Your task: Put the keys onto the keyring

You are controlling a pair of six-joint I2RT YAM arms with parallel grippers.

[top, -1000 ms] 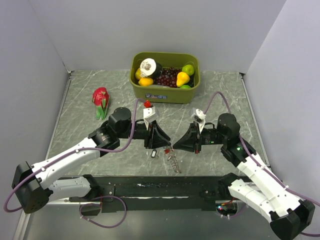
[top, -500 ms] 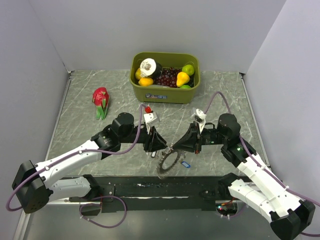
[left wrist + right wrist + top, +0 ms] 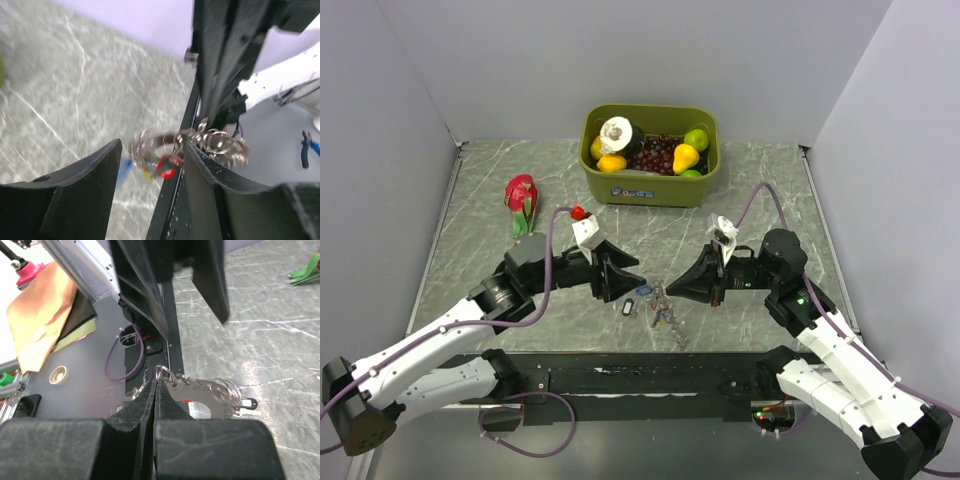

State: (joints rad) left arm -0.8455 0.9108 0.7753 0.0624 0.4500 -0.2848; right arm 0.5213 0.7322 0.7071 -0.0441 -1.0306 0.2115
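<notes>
Pulled back leftward, the left hand (image 3: 630, 279) now stands released.
Right hand (image 3: 668, 290) clenched on the keyring (image 3: 210, 390), keys (image 3: 166, 166) dangling; a black key (image 3: 628, 308) lies on the table (image 3: 500, 270).

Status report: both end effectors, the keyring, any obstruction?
Right end effector shut on thin grey coiled metal keyring. Left end effector open, apart from it. Black-headed key loose on table.

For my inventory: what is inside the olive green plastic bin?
The bin holds dark grapes, a yellow pear, green fruit, orange fruit, a white ring-shaped object; its floor is covered.
</notes>
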